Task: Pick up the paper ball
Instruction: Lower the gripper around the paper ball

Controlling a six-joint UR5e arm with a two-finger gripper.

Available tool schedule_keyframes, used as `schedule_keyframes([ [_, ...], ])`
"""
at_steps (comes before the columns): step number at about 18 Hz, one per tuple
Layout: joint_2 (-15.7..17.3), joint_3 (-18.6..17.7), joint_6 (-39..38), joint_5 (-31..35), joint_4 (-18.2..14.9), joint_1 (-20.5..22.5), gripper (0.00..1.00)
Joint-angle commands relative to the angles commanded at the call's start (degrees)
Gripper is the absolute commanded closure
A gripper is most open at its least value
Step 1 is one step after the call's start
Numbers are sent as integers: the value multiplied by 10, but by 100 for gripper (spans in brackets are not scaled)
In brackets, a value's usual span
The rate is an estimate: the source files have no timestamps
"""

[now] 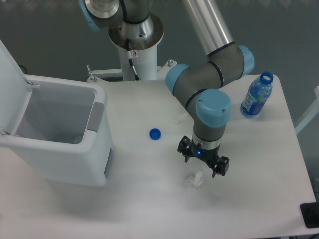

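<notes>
Progress: early, nothing lifted yet.
Paper ball (pixel 195 179): lies on the bench (pixel 144 204), toward the front, untouched.
Claw (pixel 203 160): released, fingers spread, holding nothing; hangs just above and slightly behind the ball.
Done: claw brought close over the ball.
Left: lower around the ball, clench, lift.
Nearby: blue cap (pixel 155 133), bin (pixel 55 132), bottle (pixel 256 95), all well apart.

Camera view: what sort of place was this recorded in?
Probably a robotics lab test bench, not a home. A robot arm on a pedestal works over a plain white table, its open end effector above a paper ball. An open white bin, blue cap and water bottle look like staged props.
</notes>
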Motion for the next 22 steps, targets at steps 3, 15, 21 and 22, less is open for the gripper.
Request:
schedule_keyframes([
  [3, -4, -2, -1, 0, 0, 0, 0],
  [15, -24, -1, -2, 0, 0, -3, 0],
  [21, -26, 0, -5, 1, -1, -4, 32],
  [22, -26, 0, -5, 1, 0, -4, 44],
])
